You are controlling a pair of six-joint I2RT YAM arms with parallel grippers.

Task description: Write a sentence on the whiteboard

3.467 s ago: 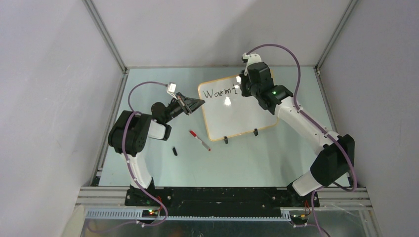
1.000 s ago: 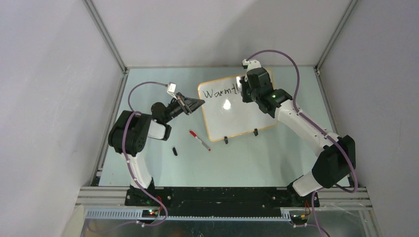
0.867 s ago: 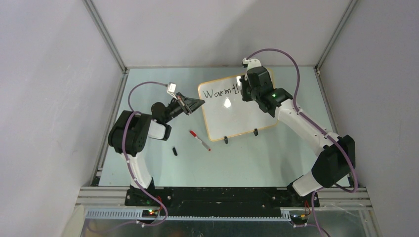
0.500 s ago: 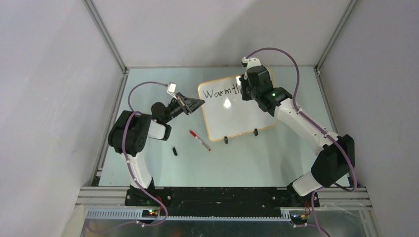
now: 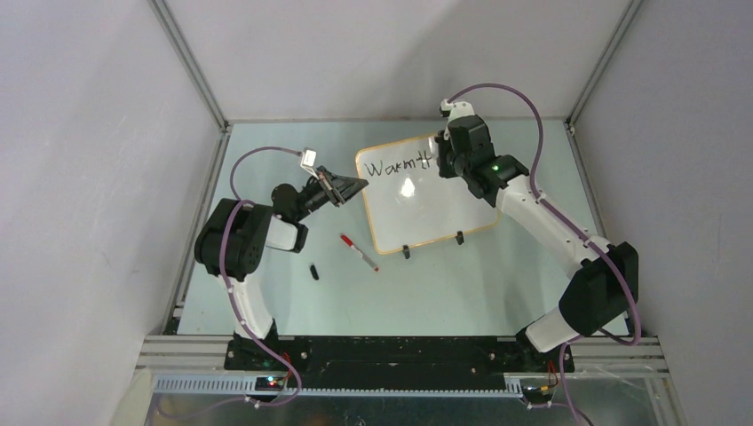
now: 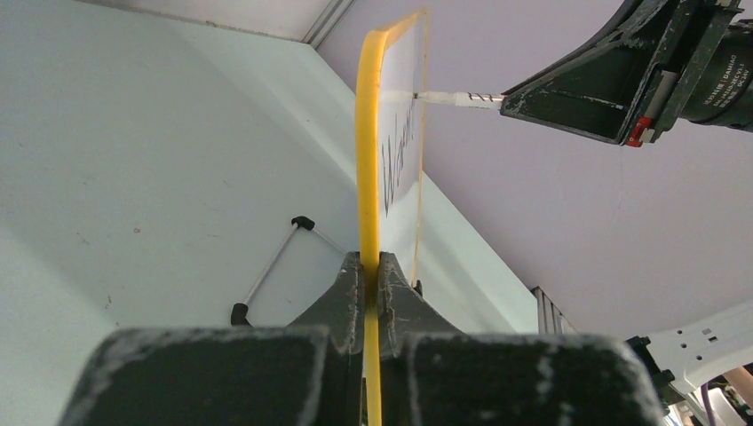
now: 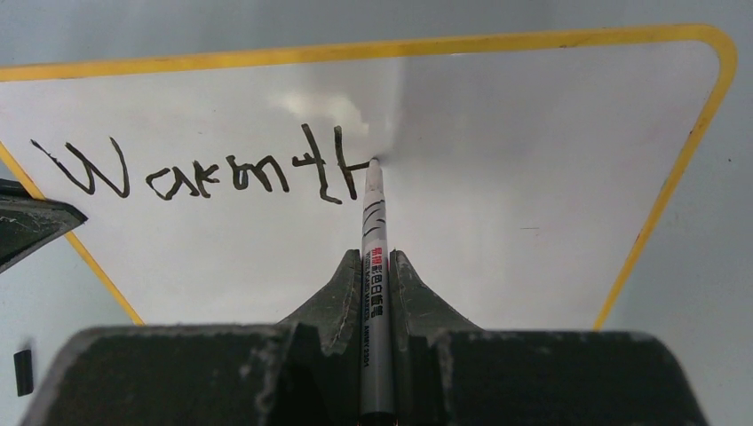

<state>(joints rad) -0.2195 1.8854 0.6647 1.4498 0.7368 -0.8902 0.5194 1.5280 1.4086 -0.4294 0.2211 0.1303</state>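
On the table [image 5: 462, 284], the whiteboard [image 5: 435, 213] sits mid-frame in the top view, its left edge clenched in the left jaws. The right jaws grasp a marker [image 7: 374, 222], its tip on the board after "Warmt", the unfinished sentence [image 7: 204, 173]. Pressing hard could tilt the board and skew the strokes.

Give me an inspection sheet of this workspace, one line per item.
Surface: pale green table.
Job's things: whiteboard on its feet; sentence reads "Warmt" plus an unfinished letter.
Clutter: red-and-white marker and black cap lying left of the board's feet.
Claws: left claw shut on whiteboard edge; right claw shut on black marker, tip at the board.
Cables: a purple cable loops over each arm.
Surroundings: grey walls, metal frame posts.
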